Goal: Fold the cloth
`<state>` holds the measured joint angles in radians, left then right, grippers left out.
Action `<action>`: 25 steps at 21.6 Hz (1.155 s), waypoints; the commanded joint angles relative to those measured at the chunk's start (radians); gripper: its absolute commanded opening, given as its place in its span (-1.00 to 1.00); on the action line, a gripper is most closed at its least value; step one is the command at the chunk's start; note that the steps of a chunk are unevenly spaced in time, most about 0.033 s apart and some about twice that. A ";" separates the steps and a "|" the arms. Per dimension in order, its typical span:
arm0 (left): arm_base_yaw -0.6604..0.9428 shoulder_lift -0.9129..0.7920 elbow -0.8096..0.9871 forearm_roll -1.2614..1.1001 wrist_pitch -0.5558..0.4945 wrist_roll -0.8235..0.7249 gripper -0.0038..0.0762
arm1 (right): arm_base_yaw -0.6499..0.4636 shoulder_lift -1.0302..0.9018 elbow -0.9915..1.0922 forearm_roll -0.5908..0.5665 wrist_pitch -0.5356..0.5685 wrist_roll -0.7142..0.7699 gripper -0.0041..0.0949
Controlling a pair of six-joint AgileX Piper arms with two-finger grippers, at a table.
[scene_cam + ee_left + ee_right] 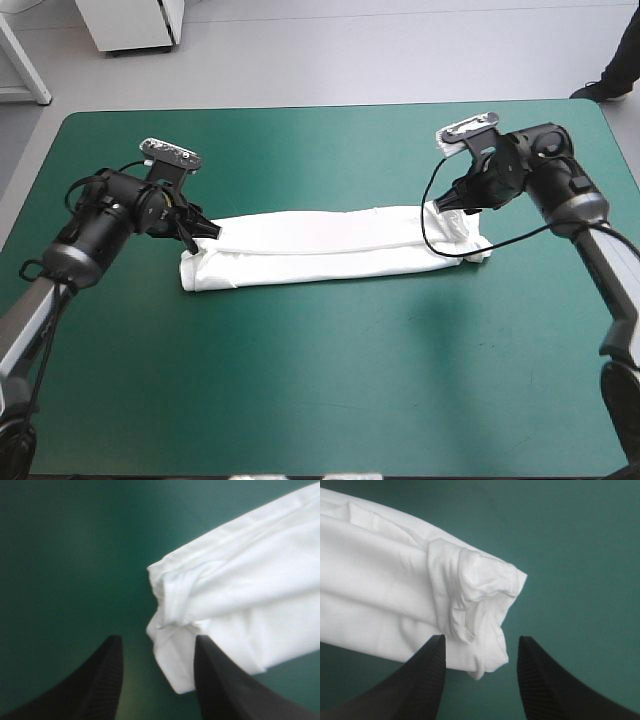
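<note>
At the left gripper [205,232], black fingers apart, clamped on nothing, tips at the left end of the T-shirt [320,250]. In the left wrist view, one fingertip [205,655] at the folded corner of the white cloth, the other [110,652] over bare teal-green cover [60,555], the corner of the cloth reaching into the gap between the two. At the right gripper [447,205], fingers likewise apart, nothing gripped, tips at the right end of the T-shirt. In the right wrist view, a bunched, rumpled end of the cloth ahead of and partly between the fingers, one fingertip [435,652] at the white fabric, the other [527,655] over bare cover. Touching the fabric or just above it: cannot tell, for either gripper. T-shirt folded into a long narrow band, flat on the table [320,400], lengthwise from left to right, roughly midway between the far and near edges. Left end squarer, in neat layers; right end more crumpled. Both ends well in from the table's left and right edges. Each arm angled inward toward its own end of the band.
</note>
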<state>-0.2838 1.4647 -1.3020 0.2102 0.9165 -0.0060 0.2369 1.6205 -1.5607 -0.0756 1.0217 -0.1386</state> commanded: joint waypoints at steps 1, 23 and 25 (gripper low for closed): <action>-0.011 -0.087 -0.031 -0.166 -0.036 0.107 -0.50 | -0.004 -0.132 -0.035 -0.068 0.000 0.025 -0.03; -0.191 0.486 -0.332 -0.655 -0.077 0.462 -0.93 | -0.216 -0.219 0.243 -0.058 -0.113 0.111 -0.03; -0.191 0.514 -0.332 -0.654 -0.082 0.462 -0.93 | -0.230 -0.194 0.243 0.005 -0.127 0.069 -0.03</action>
<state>-0.4715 2.0021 -1.6010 -0.4143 0.8651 0.4563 0.0337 1.4251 -1.2922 -0.1500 0.9540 -0.0115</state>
